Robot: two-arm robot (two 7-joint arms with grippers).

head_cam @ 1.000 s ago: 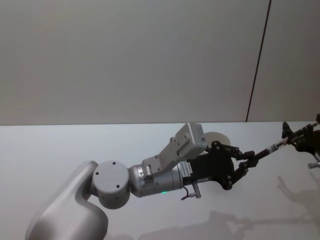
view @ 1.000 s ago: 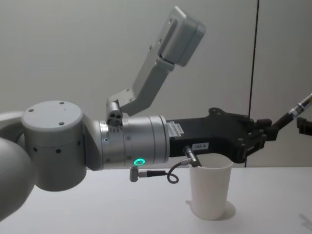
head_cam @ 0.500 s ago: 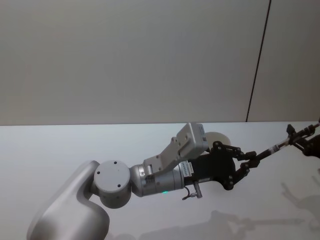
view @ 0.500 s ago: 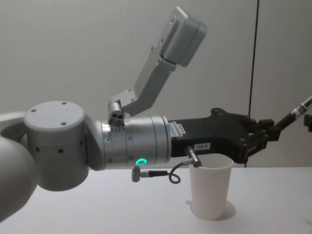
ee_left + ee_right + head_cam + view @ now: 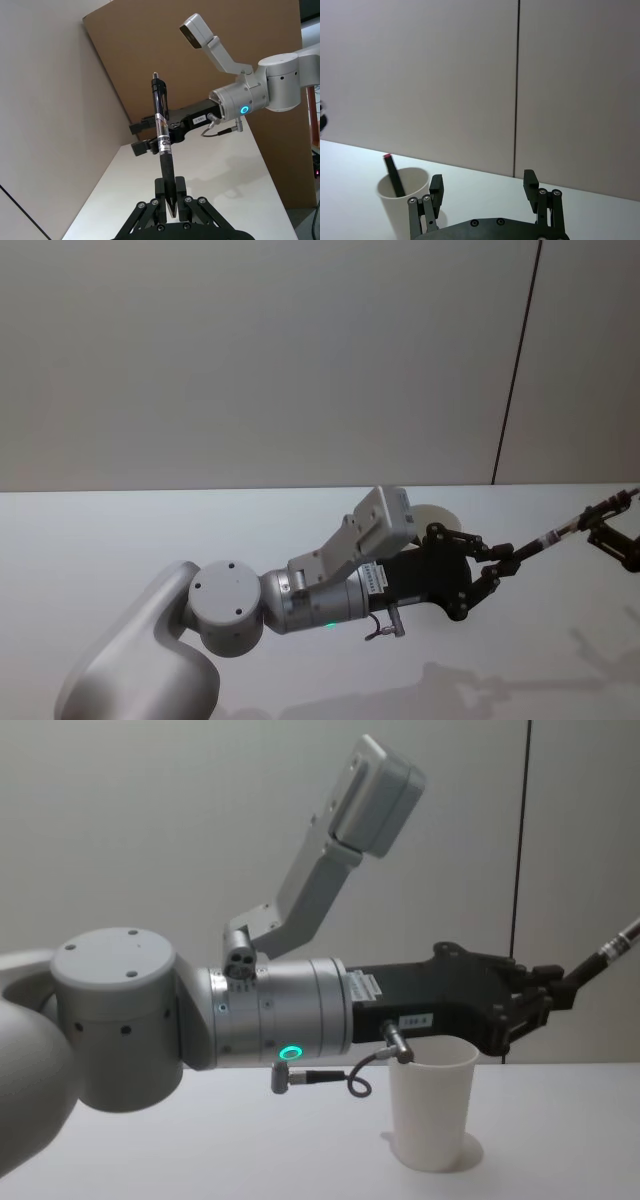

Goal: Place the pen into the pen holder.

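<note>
The left pincer grips the pen by its pointed end. The rest of the pen sticks out past the pincer, up and away. The right pincer has its fingers spread wide and holds nothing. It hangs near the far end of the pen.

The pen holder is a white paper cup. It stands on the bench below the left pincer, under its black body and a bit back toward the arm. A dark stick with a red top stands in the cup, leaning to one side.

The pen is not in the cup yet. I think the job now is to bring it over the cup. To do this well, the left pincer should pull back and turn so the pen's loose end points down, right over the cup's mouth. Then it should go down slowly so the pen does not knock the rim. A paper cup is light and may tip. It should aim for the free side, away from the dark stick, and let go only when the pen is well inside.
</note>
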